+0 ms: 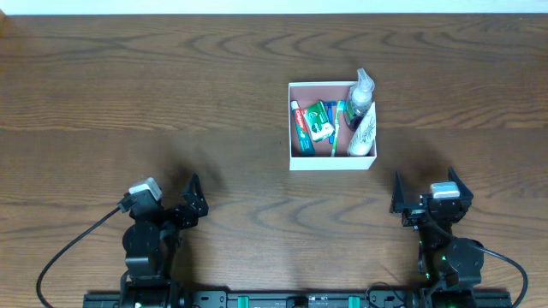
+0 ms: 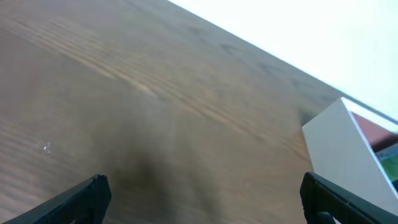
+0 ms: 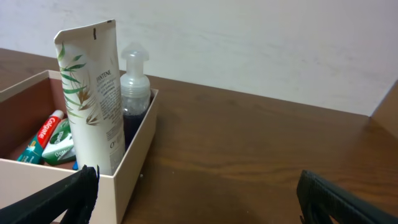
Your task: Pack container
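Note:
The white-walled container stands on the wooden table a little right of centre. Inside it lie a red toothpaste tube, a green packet and a toothbrush. A white tube with a leaf print and a clear pump bottle stand at its right side; both show in the right wrist view, the tube and the bottle. My left gripper is open and empty at the near left. My right gripper is open and empty at the near right, short of the container.
The container's white corner shows at the right edge of the left wrist view. A pale wall runs behind the table's far edge. Cables trail from both wrist cameras at the near edge.

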{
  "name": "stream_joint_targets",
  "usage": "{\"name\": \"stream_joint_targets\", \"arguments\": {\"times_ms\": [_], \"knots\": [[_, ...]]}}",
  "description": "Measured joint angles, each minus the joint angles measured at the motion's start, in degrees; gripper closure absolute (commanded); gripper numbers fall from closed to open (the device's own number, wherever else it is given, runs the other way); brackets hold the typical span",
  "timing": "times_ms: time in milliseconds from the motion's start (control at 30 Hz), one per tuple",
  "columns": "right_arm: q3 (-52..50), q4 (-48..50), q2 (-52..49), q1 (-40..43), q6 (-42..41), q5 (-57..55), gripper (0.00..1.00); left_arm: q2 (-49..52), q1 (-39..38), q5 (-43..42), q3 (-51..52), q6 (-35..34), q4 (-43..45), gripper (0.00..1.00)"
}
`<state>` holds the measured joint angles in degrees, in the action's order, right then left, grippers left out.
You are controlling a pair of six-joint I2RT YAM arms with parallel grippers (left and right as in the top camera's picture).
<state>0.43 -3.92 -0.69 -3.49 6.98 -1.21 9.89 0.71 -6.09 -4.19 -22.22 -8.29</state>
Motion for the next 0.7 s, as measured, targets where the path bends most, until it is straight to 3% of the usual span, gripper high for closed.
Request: {"name": "stream_joint_targets", "arguments": {"times_ms": [700], "knots": [[0.0,0.0,0.0,0.0,0.0,0.0,0.01,-8.7,0.0,0.0,0.0,0.7,0.0,0.02]]}}
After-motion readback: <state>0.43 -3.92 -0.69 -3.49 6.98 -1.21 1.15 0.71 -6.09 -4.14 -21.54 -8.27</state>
